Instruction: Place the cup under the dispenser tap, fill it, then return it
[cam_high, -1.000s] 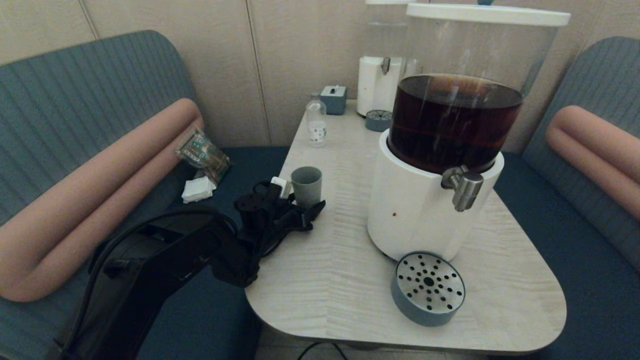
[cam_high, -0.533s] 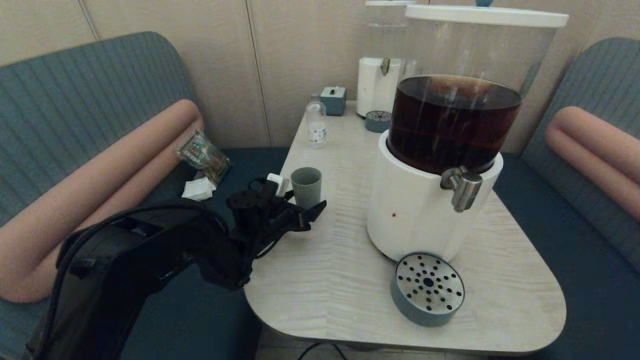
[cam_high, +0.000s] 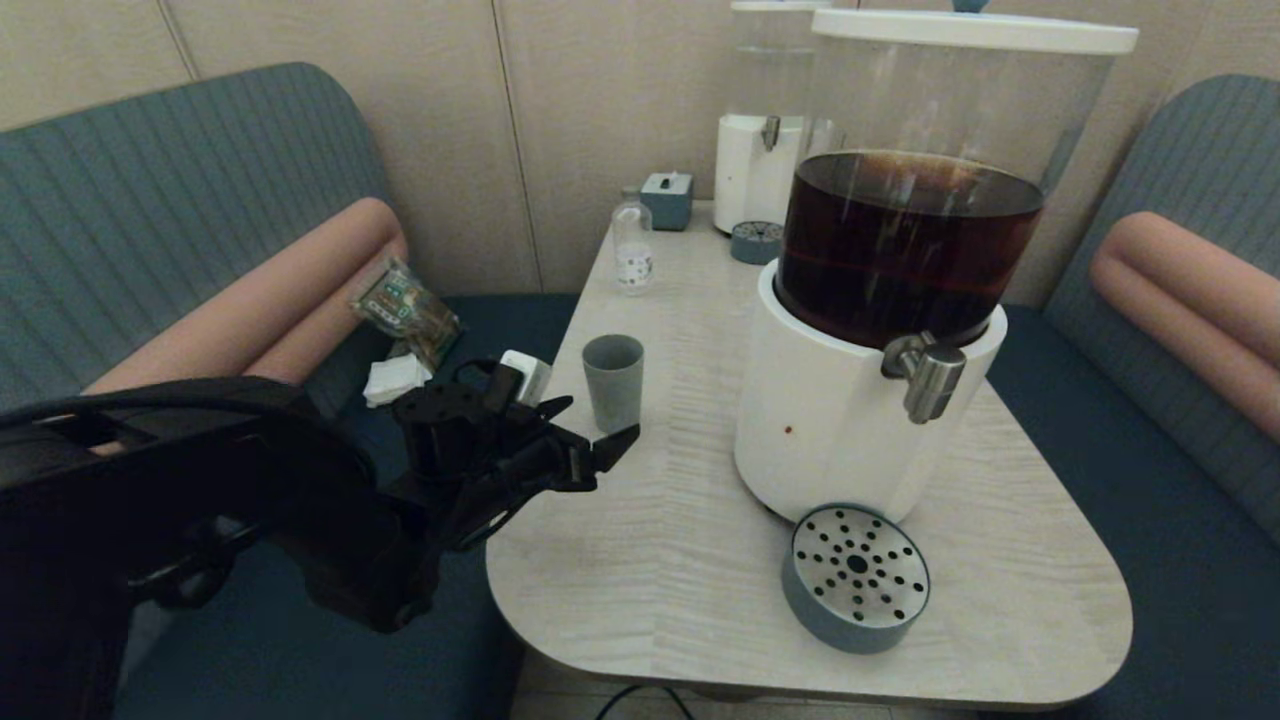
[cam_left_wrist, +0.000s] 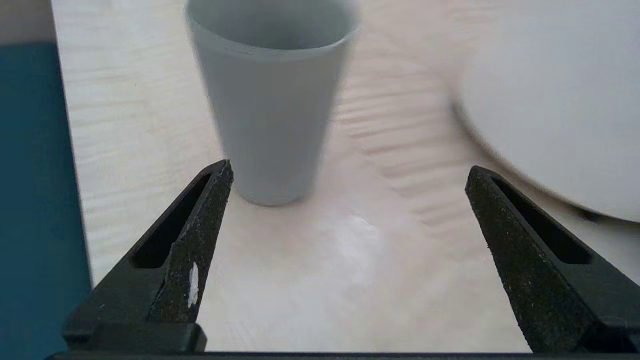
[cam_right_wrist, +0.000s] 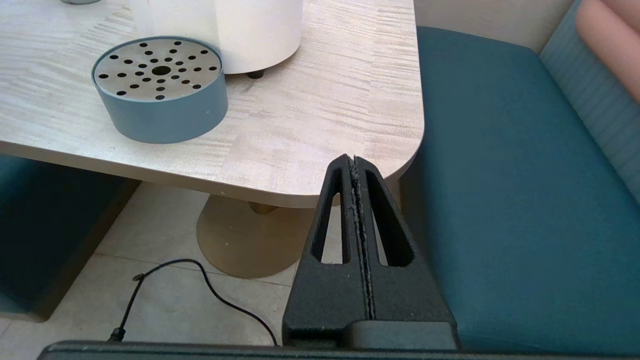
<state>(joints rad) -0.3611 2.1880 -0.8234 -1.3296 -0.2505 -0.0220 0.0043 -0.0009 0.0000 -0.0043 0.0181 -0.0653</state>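
Jaws of the left gripper spread wide, empty, nothing between them; in the left wrist view the left gripper frames bare counter, with the cup standing just past one fingertip, apart from both. From the head view the cup sits upright on the counter near its left edge, just beyond the gripper tips, not touching. Cup interior looks grey; cannot tell whether there is liquid in it. Left arm reaches in low from the left seat side, gripper roughly level at the counter edge.

Right of the cup stands the big white-based dispenser holding dark brown drink, and the dispenser tap sticks out of its front, well apart from the cup. Below the tap, near the front counter edge, sits a round blue drip tray with a perforated metal top, nothing on it.

Farther back: small clear bottle, small blue box, second dispenser with a clear tank.

Right gripper parked off the counter's front right corner, above the floor and seat, jaws pressed together, holding nothing.
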